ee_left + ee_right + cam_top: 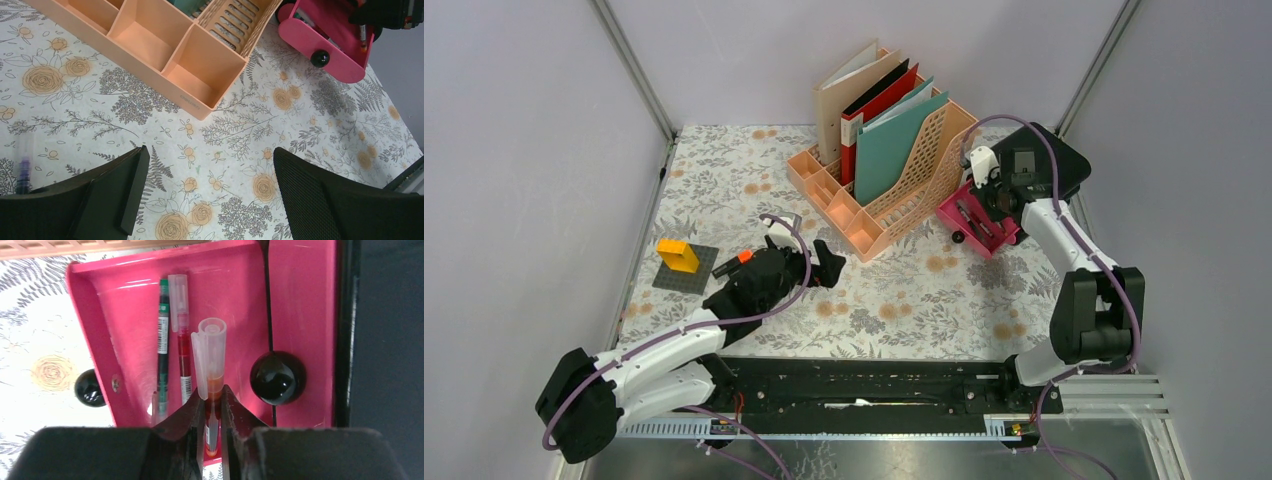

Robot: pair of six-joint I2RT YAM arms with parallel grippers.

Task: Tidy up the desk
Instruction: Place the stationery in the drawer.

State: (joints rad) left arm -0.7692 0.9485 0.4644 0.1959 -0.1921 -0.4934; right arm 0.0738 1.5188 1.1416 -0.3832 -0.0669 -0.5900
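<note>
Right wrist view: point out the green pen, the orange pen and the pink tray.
green pen [162, 335]: right wrist view, on its barrel.
orange pen [212, 350]: right wrist view, on its clear cap.
pink tray [115, 315]: right wrist view, on bare floor left of the pens.

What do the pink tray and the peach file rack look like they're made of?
Pink tray: likely glossy plastic, with bright reflections on its floor. Peach file rack: probably matte moulded plastic, with thin even walls and a slotted side.
</note>
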